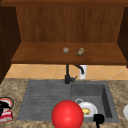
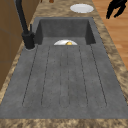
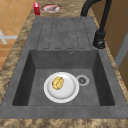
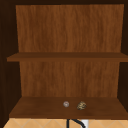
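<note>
Front view: the right hand (image 1: 99, 119) hangs at the sink's near rim and grips nothing. The dished plate (image 1: 92, 107) lies in the basin just beyond its fingers, untouched, with one yellow lump (image 1: 85, 111) on it. One red ball (image 1: 67, 114) floats to their left. The left hand (image 1: 2, 108) is over the patterned plate (image 1: 10, 101) on the counter; whether its fingers are curled or straight I cannot tell. Two small things, a round knob (image 1: 66, 50) and a brown lump (image 1: 80, 51), sit on the shelf well above both hands.

Left side view: the right hand's fingers (image 2: 115, 8) hang loose and apart, out past the counter's edge; one white plate (image 2: 81, 8) lies on the counter beside them.

Right side view: one red box (image 3: 36, 8) stands just beside the patterned plate.

Upper view: the same two shelf things, a single pair.
</note>
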You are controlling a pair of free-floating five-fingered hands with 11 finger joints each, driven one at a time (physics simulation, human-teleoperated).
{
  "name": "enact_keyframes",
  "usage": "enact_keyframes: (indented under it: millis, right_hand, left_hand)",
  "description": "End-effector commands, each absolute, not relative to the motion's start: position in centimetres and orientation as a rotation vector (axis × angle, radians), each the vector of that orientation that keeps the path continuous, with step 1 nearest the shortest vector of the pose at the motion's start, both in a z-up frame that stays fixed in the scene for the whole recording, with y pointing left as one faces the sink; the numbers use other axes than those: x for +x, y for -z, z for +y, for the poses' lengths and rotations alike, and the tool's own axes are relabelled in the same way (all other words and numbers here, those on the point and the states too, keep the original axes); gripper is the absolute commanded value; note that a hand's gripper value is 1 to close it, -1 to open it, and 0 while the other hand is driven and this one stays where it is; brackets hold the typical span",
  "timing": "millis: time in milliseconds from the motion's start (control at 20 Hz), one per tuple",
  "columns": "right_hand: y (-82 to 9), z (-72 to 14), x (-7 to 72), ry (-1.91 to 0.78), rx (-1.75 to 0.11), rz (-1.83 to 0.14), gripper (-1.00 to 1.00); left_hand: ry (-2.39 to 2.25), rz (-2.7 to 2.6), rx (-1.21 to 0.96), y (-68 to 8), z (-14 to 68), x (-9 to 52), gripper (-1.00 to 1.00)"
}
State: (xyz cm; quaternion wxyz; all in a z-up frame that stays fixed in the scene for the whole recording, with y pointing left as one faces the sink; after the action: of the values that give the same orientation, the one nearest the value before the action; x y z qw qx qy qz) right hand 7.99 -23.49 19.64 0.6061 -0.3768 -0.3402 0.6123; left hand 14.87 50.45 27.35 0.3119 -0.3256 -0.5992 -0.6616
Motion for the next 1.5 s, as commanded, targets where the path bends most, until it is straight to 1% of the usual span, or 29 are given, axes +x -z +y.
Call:
enact_keyframes:
  millis: [0, 650, 1050, 1450]
  right_hand:
    - [-19.6, -23.5, 8.0, -1.416, -0.871, -0.787, 0.0]
    - [-19.6, -23.5, 8.0, -1.416, -0.871, -0.787, 0.0]
    - [-19.6, -23.5, 8.0, -1.416, -0.871, -0.787, 0.0]
    - [-19.6, -23.5, 8.0, -1.416, -0.871, -0.787, 0.0]
  left_hand:
    - [1.666, -1.551, -0.891, -27.1, 50.7, 16.1, -1.0]
    - [1.725, -1.597, -0.876, -25.4, 51.2, 16.1, -1.0]
    - [1.624, -1.655, -0.853, -22.3, 51.3, 18.6, -1.0]
    - [1.617, -1.674, -0.881, -20.4, 52.0, 20.3, -1.0]
